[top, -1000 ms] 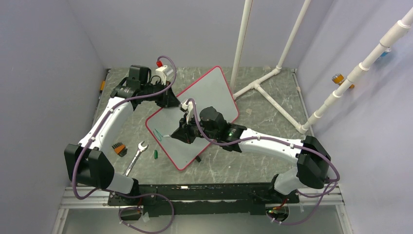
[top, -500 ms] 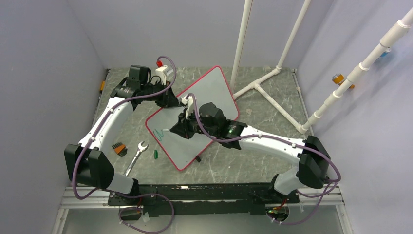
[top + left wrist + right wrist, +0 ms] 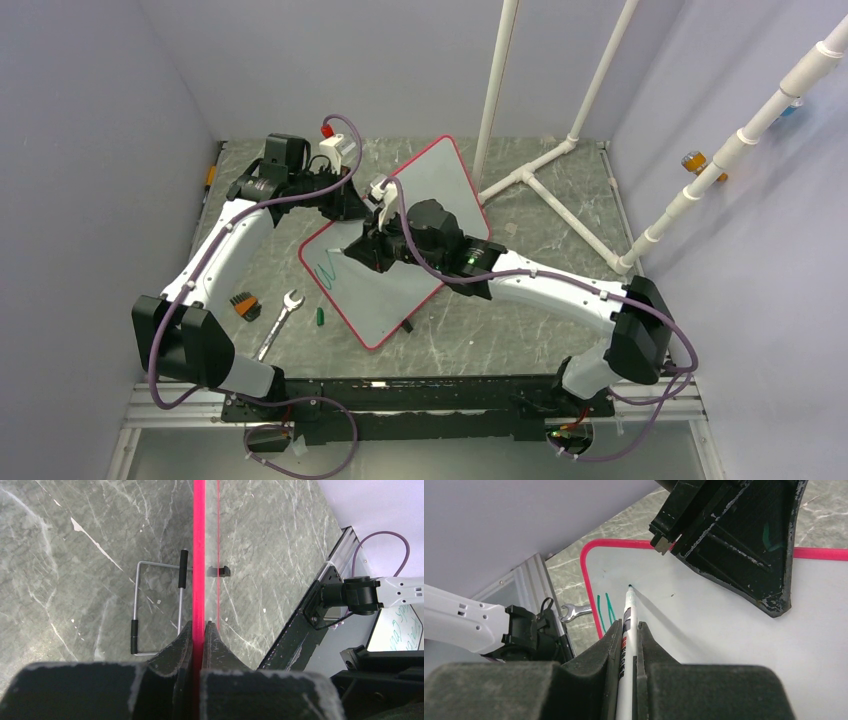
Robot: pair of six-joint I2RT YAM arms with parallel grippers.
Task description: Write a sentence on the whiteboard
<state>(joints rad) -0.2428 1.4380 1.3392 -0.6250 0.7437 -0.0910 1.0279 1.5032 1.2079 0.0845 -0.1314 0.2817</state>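
left gripper [image 3: 199, 626] is clamped on the red rim of the whiteboard [image 3: 445, 180], which lies askew at centre. the sentence [image 3: 605, 609], a few green strokes, sits near its left corner. right gripper [image 3: 628, 626], nearer, pinches a marker [image 3: 629, 600], tip just right of them.

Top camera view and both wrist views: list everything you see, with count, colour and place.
whiteboard: one, white with red rim, table centre
green strokes: few, green, whiteboard's left corner
marker: one, white with green tip, in right hand
wrench: one, silver, left of whiteboard
cap: one, green, beside wrench
tool set: one, orange and black, left of wrench
pipe frame: one, white, far right
wire stand: one, silver with black tips, beside whiteboard's rim
left hand: one, black, shut on whiteboard's rim
right hand: one, black, shut on marker
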